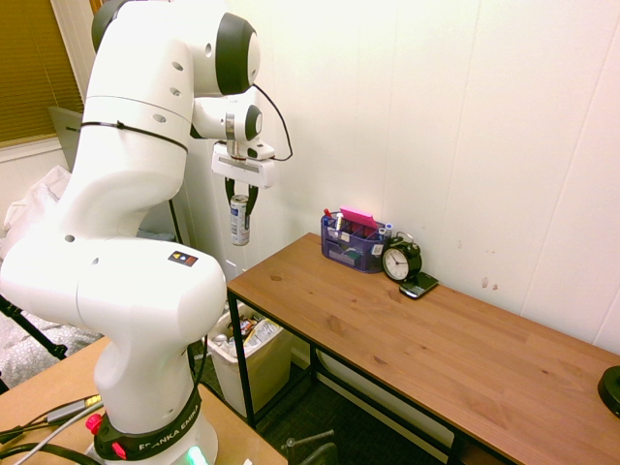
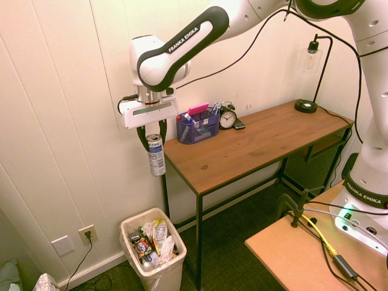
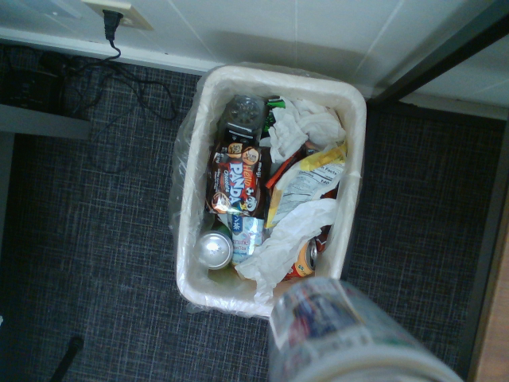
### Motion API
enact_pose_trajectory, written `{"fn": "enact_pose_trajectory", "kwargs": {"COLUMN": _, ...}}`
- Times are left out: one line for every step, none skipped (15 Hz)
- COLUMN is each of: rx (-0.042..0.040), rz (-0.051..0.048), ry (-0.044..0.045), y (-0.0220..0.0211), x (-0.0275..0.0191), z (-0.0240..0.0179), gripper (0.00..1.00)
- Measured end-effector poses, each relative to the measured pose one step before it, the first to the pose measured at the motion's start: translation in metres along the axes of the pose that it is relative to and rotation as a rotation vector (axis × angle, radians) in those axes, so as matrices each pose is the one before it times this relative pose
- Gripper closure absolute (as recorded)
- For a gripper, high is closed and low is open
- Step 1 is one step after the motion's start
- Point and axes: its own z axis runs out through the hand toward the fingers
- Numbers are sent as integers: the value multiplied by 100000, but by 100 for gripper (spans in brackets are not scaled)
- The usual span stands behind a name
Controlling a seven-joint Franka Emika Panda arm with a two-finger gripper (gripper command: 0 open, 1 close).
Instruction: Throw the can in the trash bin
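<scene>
The can point(image 2: 156, 159) is hanging in the air, with the pincer point(image 2: 153, 133) pinching it around its upper end. It is leaning slightly in the second exterior view and is showing a slim, silvery-white body, blue print and a bare metallic top. In the wrist view its near part is looming large and blurred, with blue and red patches showing on the pale label.

At six o'clock from the can in the second exterior view, the trash bin point(image 2: 178, 262) is standing on the floor, well apart from it. Its cream-white rim is carrying a clear liner, and it is holding crumpled white plastic, a brown Panda snack pack point(image 3: 238, 180), yellow-edged packaging and another can point(image 3: 214, 250) lying with its silver end showing.

At two o'clock from the hanging can in that same view, a translucent blue basket point(image 2: 195, 131) is sitting on the wooden surface point(image 2: 242, 145), holding pens and something pink. At its two o'clock, a black alarm clock point(image 2: 227, 119) is standing just beside it. Farther off, toward three o'clock from the basket, a black lamp point(image 2: 306, 107) is standing. At nine o'clock from the bin, a wall outlet point(image 2: 88, 234) is holding a black plug.
</scene>
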Motion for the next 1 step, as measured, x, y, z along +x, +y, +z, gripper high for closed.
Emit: {"fn": "enact_pose_trajectory", "kwargs": {"rx": 156, "rz": 75, "ry": 100, "y": 6, "x": 46, "z": -94, "gripper": 0}}
